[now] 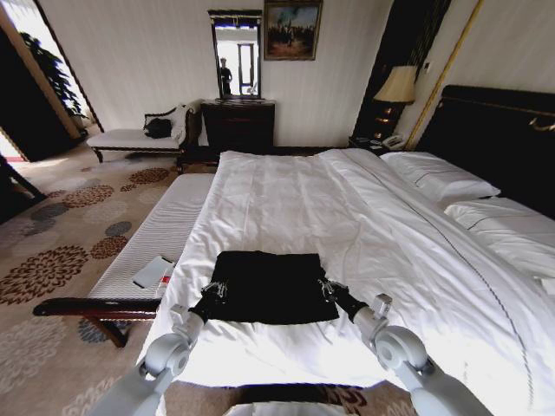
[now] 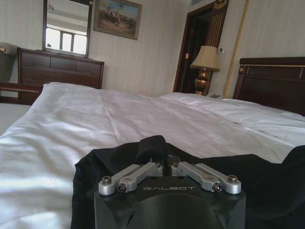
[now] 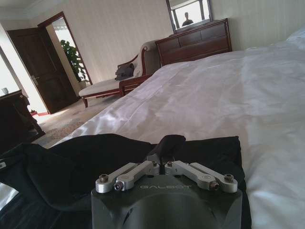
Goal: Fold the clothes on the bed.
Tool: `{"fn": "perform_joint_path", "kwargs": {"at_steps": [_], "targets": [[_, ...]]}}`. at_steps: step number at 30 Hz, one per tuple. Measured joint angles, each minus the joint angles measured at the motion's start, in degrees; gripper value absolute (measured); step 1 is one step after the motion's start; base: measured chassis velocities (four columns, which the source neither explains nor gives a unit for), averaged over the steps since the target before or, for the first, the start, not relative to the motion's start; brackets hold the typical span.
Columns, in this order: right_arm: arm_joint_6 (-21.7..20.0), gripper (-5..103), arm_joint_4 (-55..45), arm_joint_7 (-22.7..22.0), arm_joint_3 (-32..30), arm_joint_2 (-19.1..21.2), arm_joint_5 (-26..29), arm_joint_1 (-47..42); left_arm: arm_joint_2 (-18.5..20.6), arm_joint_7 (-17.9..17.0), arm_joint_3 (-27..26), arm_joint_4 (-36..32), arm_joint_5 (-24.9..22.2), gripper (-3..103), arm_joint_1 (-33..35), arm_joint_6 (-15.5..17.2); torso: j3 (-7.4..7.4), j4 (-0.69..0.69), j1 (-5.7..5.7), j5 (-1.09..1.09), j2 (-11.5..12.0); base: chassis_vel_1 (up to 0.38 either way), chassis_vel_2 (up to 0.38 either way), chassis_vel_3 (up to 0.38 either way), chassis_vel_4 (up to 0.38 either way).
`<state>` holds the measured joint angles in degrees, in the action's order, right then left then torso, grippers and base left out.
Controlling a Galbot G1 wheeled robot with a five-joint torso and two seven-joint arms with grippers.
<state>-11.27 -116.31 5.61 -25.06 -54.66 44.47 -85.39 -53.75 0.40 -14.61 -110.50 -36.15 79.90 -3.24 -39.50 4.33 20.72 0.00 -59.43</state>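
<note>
Both grippers pinch (apparently) folded T-shirt (image 1: 270, 286)

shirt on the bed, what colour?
Black T-shirt, no lettering visible now; clearest in the head view.

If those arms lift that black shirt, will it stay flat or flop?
Probably flop: the black shirt bunches into a soft peak between the left gripper's fingers. It likely sags between both grips, as the right gripper pinches a similar fold. Looks light.
</note>
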Motion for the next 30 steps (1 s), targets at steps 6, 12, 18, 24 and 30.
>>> {"fn": "perform_joint_path", "kwargs": {"at_steps": [6,12,18,24,30], "targets": [[0.15,1,-1.42,0.20,-0.41,-0.38,-0.52,-1.85,0.85,0.00,-0.57,-0.72,0.41,2,1.54,-0.04,0.00,0.00,0.00,-0.01,0.00,0.000,0.000,0.000,0.000],[0.87,1,-0.30,0.85,0.10,-1.14,-3.95,-3.60,1.05,0.00,-1.45,-0.65,2.60,2,3.61,-0.47,0.00,0.00,0.00,0.00,0.00,0.000,0.000,0.000,0.000],[1.45,4,0.84,1.24,0.83,-1.71,-6.49,-4.69,0.42,0.00,-0.97,-0.85,5.53,10,4.85,-0.06,0.00,0.00,0.00,0.00,0.01,0.000,0.000,0.000,0.000],[1.81,20,0.42,1.52,0.73,-1.78,-7.64,-6.07,1.16,0.01,-0.79,-2.01,9.53,26,6.28,-0.21,0.00,0.00,0.00,0.00,0.01,0.000,0.000,0.000,0.000],[2.49,48,0.26,2.78,-0.03,-1.92,-10.48,-8.39,1.99,0.02,-2.53,-2.78,13.49,53,8.30,-0.68,0.00,0.00,0.00,0.00,0.01,0.000,0.000,0.000,0.000]]}}
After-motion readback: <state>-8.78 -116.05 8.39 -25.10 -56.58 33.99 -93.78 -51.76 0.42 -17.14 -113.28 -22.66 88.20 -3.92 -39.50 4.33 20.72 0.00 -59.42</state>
